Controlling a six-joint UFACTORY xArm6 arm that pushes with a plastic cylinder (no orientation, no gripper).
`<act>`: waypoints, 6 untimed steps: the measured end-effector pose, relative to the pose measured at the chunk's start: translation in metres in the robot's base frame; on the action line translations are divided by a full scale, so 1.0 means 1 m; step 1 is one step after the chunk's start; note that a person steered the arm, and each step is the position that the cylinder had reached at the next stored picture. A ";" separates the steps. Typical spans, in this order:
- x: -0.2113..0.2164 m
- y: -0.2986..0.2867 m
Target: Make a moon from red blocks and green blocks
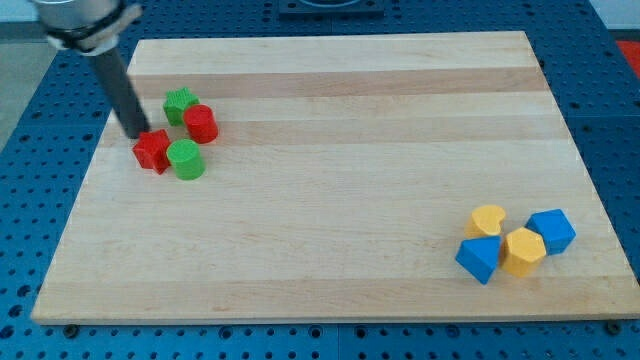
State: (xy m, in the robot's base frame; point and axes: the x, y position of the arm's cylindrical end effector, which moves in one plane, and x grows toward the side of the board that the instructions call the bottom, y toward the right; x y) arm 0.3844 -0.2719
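Four task blocks sit in a tight curved cluster at the view's upper left of the wooden board (330,170). A green star-shaped block (180,103) is at the top, with a red cylinder (201,123) touching it just below and to the right. A green cylinder (186,159) lies below that, and a red star-shaped block (153,149) touches it on the left. My tip (135,133) is at the upper left edge of the red star block, touching or nearly touching it.
At the view's lower right stands another cluster: a yellow heart-shaped block (488,220), a yellow hexagonal block (524,250), a blue block (551,231) and a blue triangular block (479,259). The board's left edge runs close to my tip.
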 end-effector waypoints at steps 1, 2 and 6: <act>0.019 -0.032; 0.055 -0.002; 0.027 0.070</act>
State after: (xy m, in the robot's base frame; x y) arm 0.4114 -0.2019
